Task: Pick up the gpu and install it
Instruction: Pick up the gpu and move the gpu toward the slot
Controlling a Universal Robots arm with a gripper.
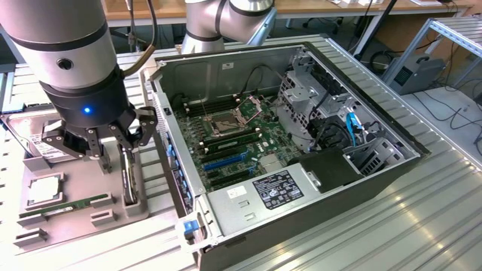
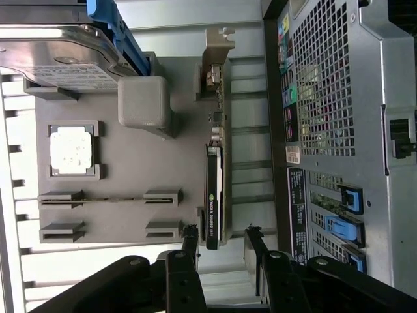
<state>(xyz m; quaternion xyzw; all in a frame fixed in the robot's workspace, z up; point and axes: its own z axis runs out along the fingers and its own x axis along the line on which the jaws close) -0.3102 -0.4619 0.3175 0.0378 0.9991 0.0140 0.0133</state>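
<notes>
The gpu (image 2: 214, 195) is a thin dark card standing on edge in a grey holder on the parts tray (image 2: 130, 169). Its pale metal bracket (image 2: 215, 59) is at the end away from the gripper. In the exterior view the gpu (image 1: 130, 179) stands just to the left of the open computer case (image 1: 362, 169). My gripper (image 1: 114, 155) hangs over the card's near end. Its black fingers (image 2: 190, 242) stand open on either side of the card's line, nothing between them, and my gripper (image 2: 221, 240) is clear of the card.
On the tray lie a silver hard drive (image 2: 58, 62), a square processor (image 2: 71, 150) and a green memory stick (image 2: 107, 199). The case lies open with its motherboard (image 1: 233, 141) and blue slots (image 1: 222, 164) exposed; its perforated wall (image 2: 326, 78) stands close beside the gpu.
</notes>
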